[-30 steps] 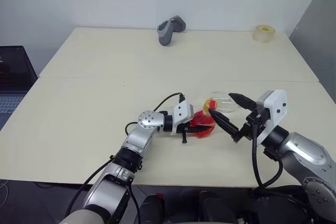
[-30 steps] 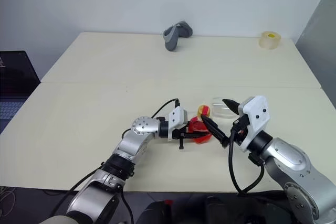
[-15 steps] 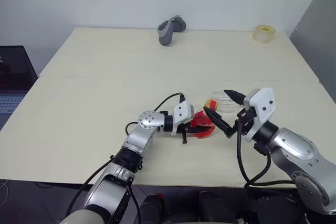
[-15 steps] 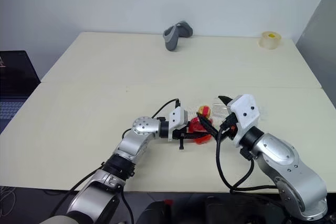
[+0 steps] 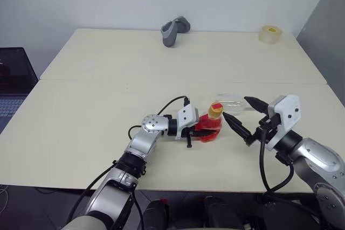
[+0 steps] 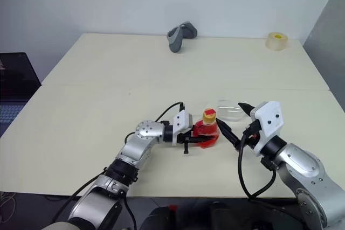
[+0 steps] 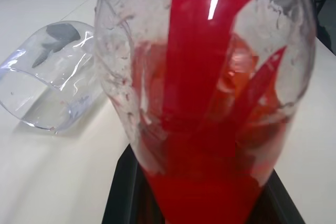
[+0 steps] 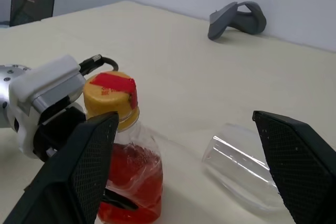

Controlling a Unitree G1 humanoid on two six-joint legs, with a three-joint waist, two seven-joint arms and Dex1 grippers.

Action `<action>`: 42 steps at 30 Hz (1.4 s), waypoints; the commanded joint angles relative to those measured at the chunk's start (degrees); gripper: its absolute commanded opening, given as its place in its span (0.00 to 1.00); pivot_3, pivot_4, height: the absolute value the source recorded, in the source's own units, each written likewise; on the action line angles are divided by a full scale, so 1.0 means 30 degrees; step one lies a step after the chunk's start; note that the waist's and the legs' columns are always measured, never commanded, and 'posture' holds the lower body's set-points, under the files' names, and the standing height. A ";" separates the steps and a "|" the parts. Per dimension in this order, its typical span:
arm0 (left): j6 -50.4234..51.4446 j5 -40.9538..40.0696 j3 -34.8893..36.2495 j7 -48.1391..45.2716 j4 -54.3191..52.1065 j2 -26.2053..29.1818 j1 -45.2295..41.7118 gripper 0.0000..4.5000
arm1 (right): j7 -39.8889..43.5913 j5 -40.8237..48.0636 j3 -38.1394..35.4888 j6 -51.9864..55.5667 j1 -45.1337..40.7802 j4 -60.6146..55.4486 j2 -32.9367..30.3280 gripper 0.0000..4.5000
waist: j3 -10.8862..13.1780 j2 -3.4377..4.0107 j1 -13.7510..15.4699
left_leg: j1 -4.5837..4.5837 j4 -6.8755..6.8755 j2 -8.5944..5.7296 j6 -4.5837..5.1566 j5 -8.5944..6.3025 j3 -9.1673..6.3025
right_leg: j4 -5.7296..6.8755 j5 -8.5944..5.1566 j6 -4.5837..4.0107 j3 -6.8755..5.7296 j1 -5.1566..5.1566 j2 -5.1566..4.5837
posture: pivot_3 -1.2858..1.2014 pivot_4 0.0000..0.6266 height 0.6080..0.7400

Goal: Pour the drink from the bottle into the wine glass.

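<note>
Clear rounded bottle (image 5: 208,127) clamped in left pincer (image 5: 200,132), right pincer (image 5: 240,115) apart, glass (image 5: 230,102) toppled.

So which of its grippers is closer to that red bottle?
Left. The left gripper is shut on the bottle; the right gripper hovers open beside it, not touching.

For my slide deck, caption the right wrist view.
Open right fingers flank the capped bottle held by the left gripper; glass lies sideways.

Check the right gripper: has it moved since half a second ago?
Yes. The right gripper has drawn back from the bottle, away from the left gripper toward the table's right edge, so the yellow cap now shows clear of its fingers.
</note>
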 commanded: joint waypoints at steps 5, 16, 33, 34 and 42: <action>-0.0419 -0.0267 0.0165 -0.0067 -0.0635 -0.0103 -0.0173 0.18 | -0.0579 0.1249 0.1646 0.0659 -0.1294 -0.0911 0.0553 0.97 | 0.0000 -0.0001 -0.0012 | 0.0001 0.0003 -0.0006 0.0000 0.0000 0.0004 | 0.0001 0.0000 0.0001 0.0005 0.0001 0.0000 | 0.52 0.24 1.00; -0.0327 -0.0261 0.0198 0.0017 -0.0855 0.0025 -0.0037 0.18 | -0.1121 0.0330 0.2968 0.0422 -0.2687 0.0348 0.1061 0.93 | 0.0000 0.0000 0.0004 | -0.0005 0.0002 -0.0007 0.0000 0.0000 0.0000 | -0.0004 0.0002 -0.0003 0.0000 -0.0001 -0.0001 | 0.52 0.24 1.00; -0.0430 -0.0285 0.0207 0.0087 -0.0813 -0.0086 0.0003 0.17 | -0.2296 0.5109 0.0400 0.0602 -0.1508 0.0087 0.3344 0.27 | 0.0000 0.0000 -0.0002 | -0.0006 0.0001 0.0002 0.0000 0.0000 -0.0005 | 0.0000 0.0011 -0.0019 0.0000 0.0000 -0.0004 | 0.52 0.24 1.00; -0.0437 -0.0297 0.0209 0.0094 -0.0821 -0.0107 0.0004 0.17 | -0.2694 0.5780 -0.0040 0.0564 -0.1411 0.0184 0.3508 0.27 | 0.0000 0.0001 -0.0004 | -0.0006 0.0002 0.0002 0.0000 0.0000 -0.0005 | 0.0000 0.0011 -0.0018 0.0001 0.0000 -0.0004 | 0.52 0.24 1.00; -0.0407 -0.0412 0.0329 0.0276 -0.0951 -0.0197 0.0086 0.17 | -0.1403 0.2777 -0.2049 -0.0634 0.2483 0.1020 0.0054 0.27 | -0.0001 0.0001 0.0109 | -0.0012 -0.0001 -0.0018 0.0001 0.0000 0.0004 | -0.0009 0.0001 -0.0001 0.0001 0.0002 -0.0003 | 0.52 0.24 1.00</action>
